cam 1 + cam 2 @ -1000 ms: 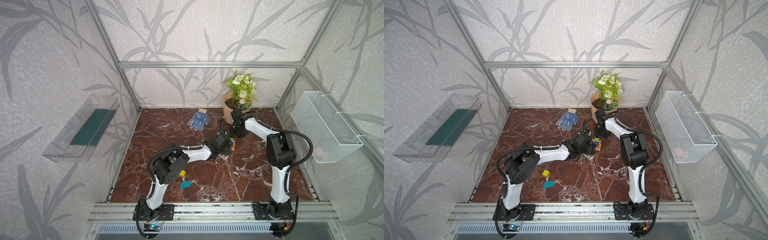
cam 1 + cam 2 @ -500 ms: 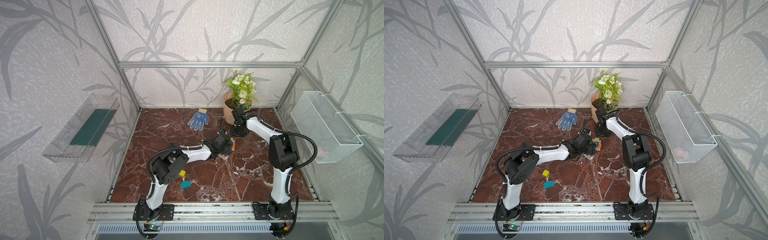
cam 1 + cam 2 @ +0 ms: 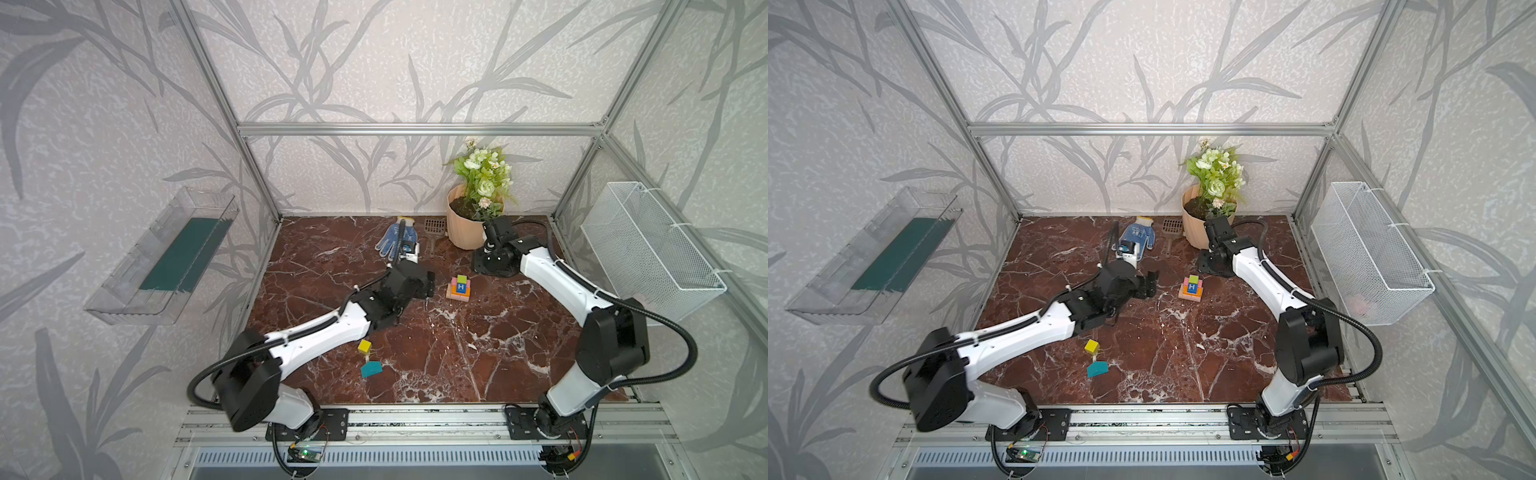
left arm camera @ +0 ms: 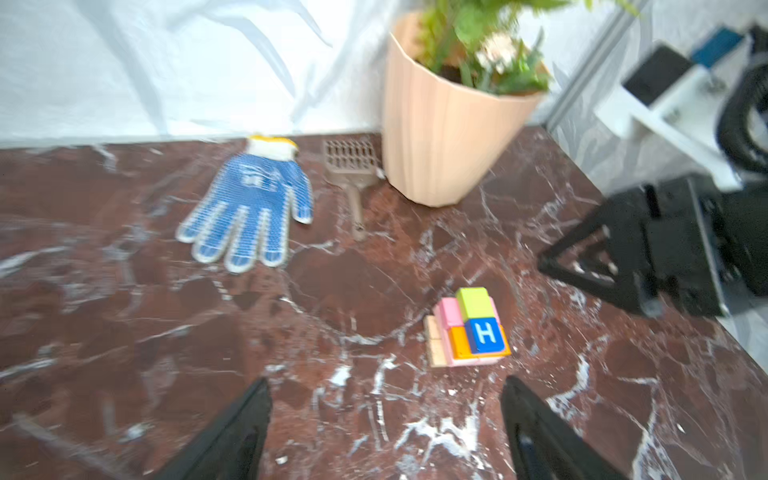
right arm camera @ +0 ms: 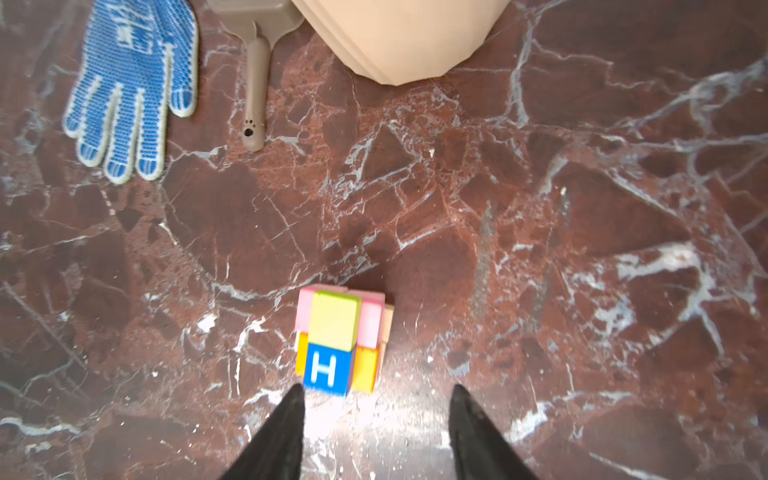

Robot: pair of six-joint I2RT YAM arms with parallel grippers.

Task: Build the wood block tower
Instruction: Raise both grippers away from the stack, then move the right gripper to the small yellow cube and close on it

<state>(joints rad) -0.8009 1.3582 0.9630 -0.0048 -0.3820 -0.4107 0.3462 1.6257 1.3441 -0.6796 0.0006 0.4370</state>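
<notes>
Wood block tower (image 5: 338,340) free, both jaws open; top views alone show teal block (image 3: 371,369).

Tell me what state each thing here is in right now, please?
wood block tower, standing, unfinished, nothing touching it
yellow cube, loose, not yet stacked
teal piece, loose, not yet stacked
left gripper, jaws open, empty
right gripper, jaws open, empty
flowerpot, upright
glove, lying flat
</notes>
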